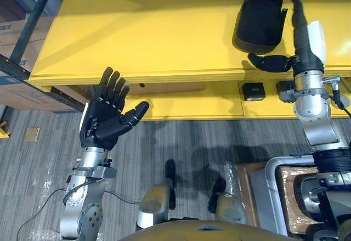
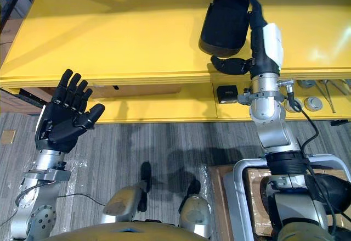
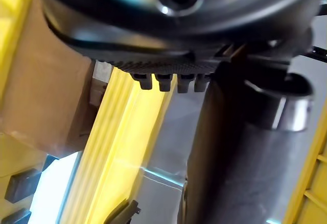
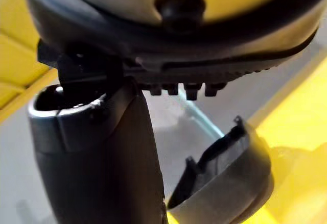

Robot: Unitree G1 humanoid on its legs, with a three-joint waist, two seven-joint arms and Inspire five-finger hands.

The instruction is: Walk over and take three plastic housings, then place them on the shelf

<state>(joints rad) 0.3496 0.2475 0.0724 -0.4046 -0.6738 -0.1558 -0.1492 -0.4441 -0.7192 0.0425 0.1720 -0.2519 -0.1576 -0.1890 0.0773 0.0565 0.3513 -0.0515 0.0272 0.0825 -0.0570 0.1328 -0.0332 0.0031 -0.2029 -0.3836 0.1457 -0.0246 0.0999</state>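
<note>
The housing (image 1: 258, 18) lay on the yellow shelf (image 1: 142, 32) at about 1 o'clock, a black, domed plastic shell with a matte, slightly grained skin. In the right wrist view it showed as hollow, with a thin rim and small tabs standing up along the edge. It looked light and stiff, likely smooth enough to slide on the glossy painted shelf, and the tabs seemed the part most apt to snap. The safest hold would probably be across the dome's long sides, not on the rim. The right hand (image 1: 301, 54) stood just beside it at 3 o'clock of the shell, fingers straight along its side and thumb stretched out under its near end, spread and gripping nothing. The left hand (image 1: 104, 123) hung at 8 o'clock over the grey plank floor (image 1: 181, 142), fingers spread, empty.
</note>
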